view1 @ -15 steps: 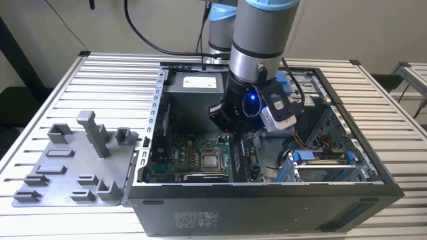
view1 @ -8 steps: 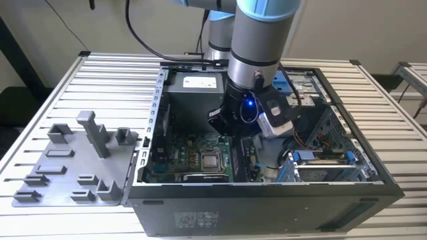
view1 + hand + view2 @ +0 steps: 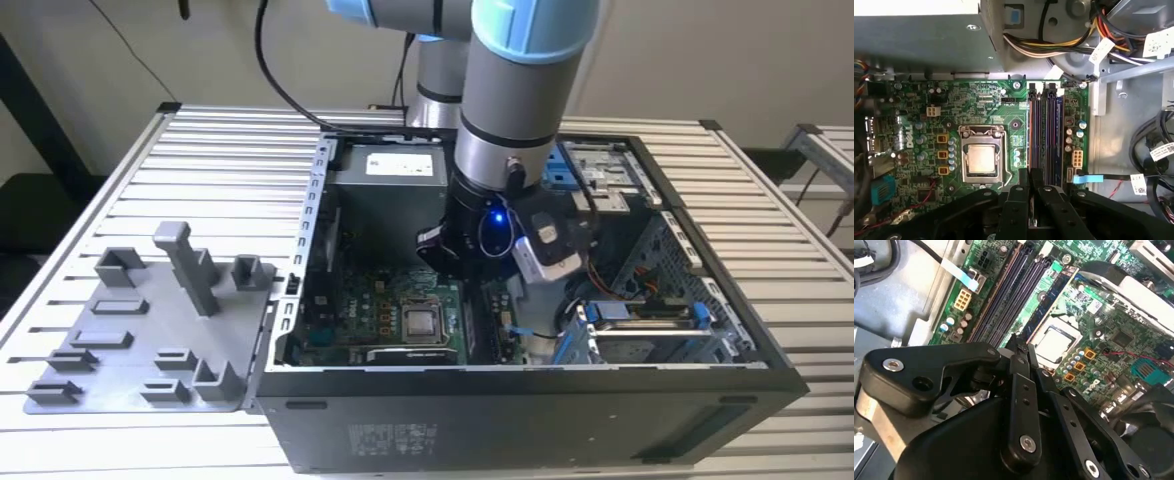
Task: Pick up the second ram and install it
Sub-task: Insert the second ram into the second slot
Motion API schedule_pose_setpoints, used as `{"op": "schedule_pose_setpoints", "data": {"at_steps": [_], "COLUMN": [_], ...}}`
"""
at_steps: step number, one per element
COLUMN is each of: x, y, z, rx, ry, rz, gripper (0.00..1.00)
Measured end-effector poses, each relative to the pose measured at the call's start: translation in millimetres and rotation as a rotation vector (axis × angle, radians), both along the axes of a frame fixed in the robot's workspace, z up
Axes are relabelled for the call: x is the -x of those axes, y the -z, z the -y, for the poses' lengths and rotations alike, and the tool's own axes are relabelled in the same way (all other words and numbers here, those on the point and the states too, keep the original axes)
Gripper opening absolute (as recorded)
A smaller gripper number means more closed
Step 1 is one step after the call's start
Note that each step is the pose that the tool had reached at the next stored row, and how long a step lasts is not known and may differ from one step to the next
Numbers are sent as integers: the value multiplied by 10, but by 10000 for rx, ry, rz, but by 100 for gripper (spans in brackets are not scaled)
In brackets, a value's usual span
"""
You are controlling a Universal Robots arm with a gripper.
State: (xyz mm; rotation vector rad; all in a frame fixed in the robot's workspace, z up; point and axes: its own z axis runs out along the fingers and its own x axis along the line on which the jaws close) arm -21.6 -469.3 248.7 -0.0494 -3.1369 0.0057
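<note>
Exterior view's left: grey fixture tray on the slatted bench, its holders showing no stick.

Centre: open computer case, with the arm reaching down inside over the motherboard. The processor socket sits just towards the exterior view's left of the memory slots.

Gripper: in both wrist views the fingers are drawn almost together, with only a sliver of gap. In the second wrist view a thin blue strip runs away from the fingertips, along the socket side of the slots. I take this for the second ram, pinched edge-on, though the contact itself is hard to make out. It hangs close above the board and does not look seated.

Judgement on the step in hand:
- The stick looks roughly parallel to the slots, and that line should be held with no twist.
- Its edge needs to sit squarely over one free slot, not straddle two.
- Pressure should go straight down and evenly along the length, since a tilt could jam one end.
- The end latches are too small to read.

Exterior view's right: drive bay with blue clips and cables, near the wrist, a possible snag.
</note>
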Motion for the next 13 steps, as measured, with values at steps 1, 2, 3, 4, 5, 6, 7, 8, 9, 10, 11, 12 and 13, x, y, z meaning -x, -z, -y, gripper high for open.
{"op": "schedule_pose_setpoints", "data": {"at_steps": [1, 2, 3, 4, 5, 6, 7, 8, 9, 10, 11, 12, 13], "x": [-3, -10, -26, -44, -65, -90, -105, -115, -134, -146, -146, -146, -149], "y": [17, 34, 49, 60, 71, 82, 96, 107, 113, 124, 136, 141, 146], "z": [0, 0, 0, 0, 0, 0, 0, 0, 0, 0, -2, -4, -4], "rx": [1, 1, -2, -5, -8, -7, -7, -8, -6, -6, -7, -6, -7], "ry": [0, 1, 4, 5, 6, 6, 6, 6, 7, 6, 7, 7, 12], "rz": [-1, -3, -13, -29, -52, -79, -98, -110, -128, -141, -143, -146, -151], "gripper": [14, 14, 14, 14, 14, 14, 14, 14, 14, 14, 14, 14, 14]}}
